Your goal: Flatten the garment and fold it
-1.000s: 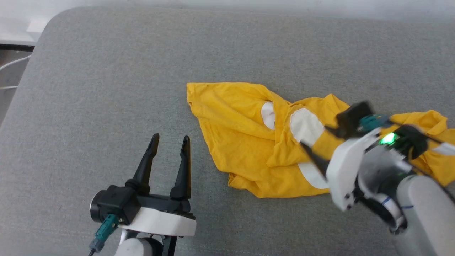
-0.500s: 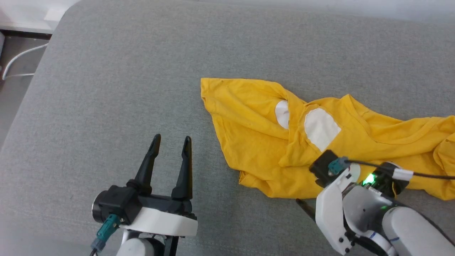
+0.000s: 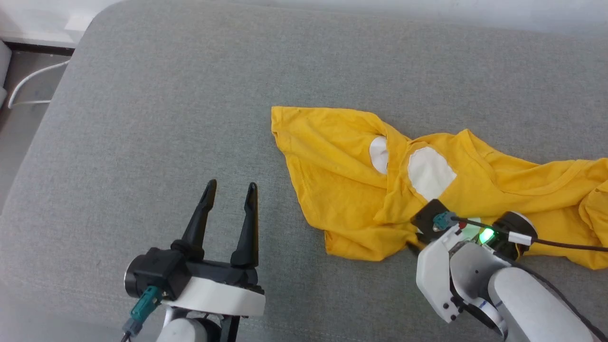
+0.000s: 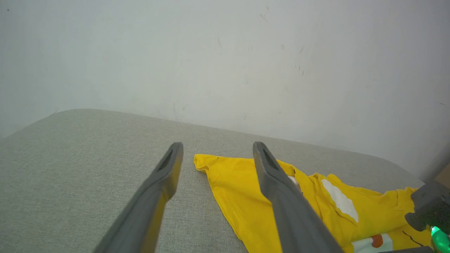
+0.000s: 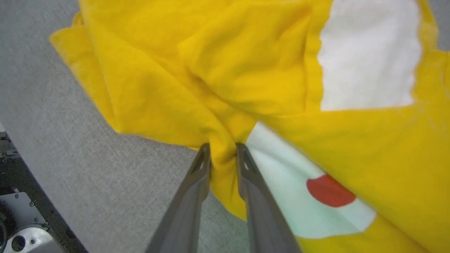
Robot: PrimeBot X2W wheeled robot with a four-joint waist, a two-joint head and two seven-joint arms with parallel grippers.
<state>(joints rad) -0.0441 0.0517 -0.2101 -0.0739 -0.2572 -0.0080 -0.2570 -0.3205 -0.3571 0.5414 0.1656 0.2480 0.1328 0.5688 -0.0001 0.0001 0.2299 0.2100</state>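
While the shirt (image 3: 342, 190) is lying crumpled on the right half of the grey surface (image 3: 142, 118) in the head view, the left claw (image 3: 231, 183) is hovering spread and empty well to its left, and the right claw (image 3: 412, 244) is sitting at the near hem. From the left wrist, the spread fingers are framing the shirt's far corner, apart from it. From the right wrist, the right claw is pinching a yellow fold just beside the white print (image 5: 299, 196). Flattening, I judge, is at its start. The next move is calling for a firm hold and an outward pull, with the left claw taking an opposite edge.
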